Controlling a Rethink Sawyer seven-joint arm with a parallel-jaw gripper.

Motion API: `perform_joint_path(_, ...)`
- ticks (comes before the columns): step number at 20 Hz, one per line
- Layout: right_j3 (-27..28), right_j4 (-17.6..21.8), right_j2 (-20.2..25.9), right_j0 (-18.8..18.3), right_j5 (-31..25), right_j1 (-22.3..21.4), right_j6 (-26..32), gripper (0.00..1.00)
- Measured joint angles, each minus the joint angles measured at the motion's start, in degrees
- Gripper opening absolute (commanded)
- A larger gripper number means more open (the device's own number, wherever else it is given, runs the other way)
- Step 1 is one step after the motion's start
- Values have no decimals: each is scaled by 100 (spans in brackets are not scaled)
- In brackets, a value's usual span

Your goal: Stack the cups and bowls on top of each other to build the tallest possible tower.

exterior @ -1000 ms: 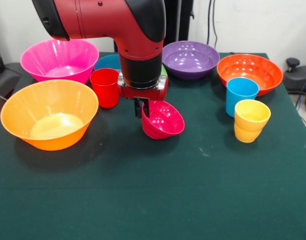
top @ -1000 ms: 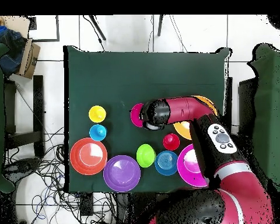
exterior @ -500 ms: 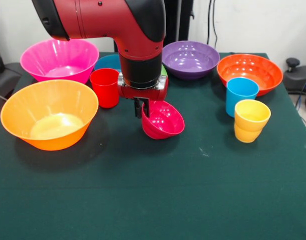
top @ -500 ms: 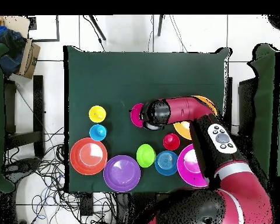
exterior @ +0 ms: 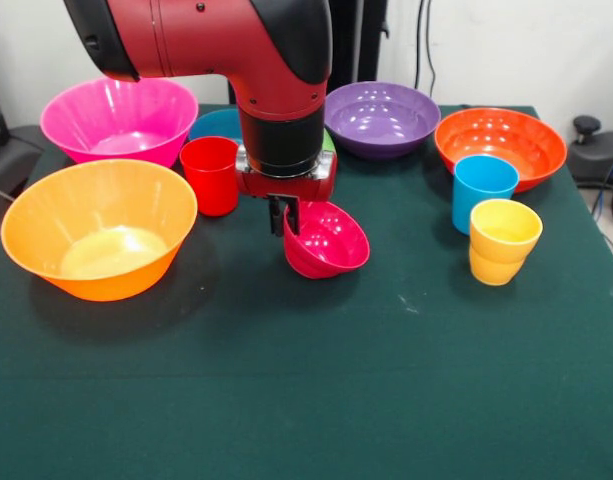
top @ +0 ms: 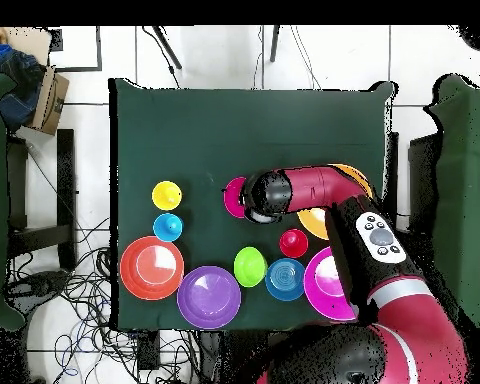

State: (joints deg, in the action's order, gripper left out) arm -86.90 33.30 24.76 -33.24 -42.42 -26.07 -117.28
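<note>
My gripper [exterior: 284,216] hangs over the middle of the table, shut on the near-left rim of the small crimson-pink bowl [exterior: 331,240], which is tilted with its opening facing the camera. In the overhead view the arm covers the gripper and only part of that bowl [top: 233,197] shows. The red cup [exterior: 210,175] stands just left of the gripper. The sky-blue cup [exterior: 483,190] and the yellow waisted cup [exterior: 504,240] stand upright at the right.
Large pink bowl [exterior: 118,120] and yellow-orange bowl [exterior: 98,240] sit at the left. The purple bowl [exterior: 381,118] and orange bowl [exterior: 500,145] are at the back right. A small blue bowl [exterior: 216,125] and green bowl [top: 249,266] lie behind the arm.
</note>
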Motion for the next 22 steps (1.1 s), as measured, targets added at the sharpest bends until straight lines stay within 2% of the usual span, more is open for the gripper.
perform_joint_path(22, 4, 0, 1, 20, 0, -51, 0, 0)
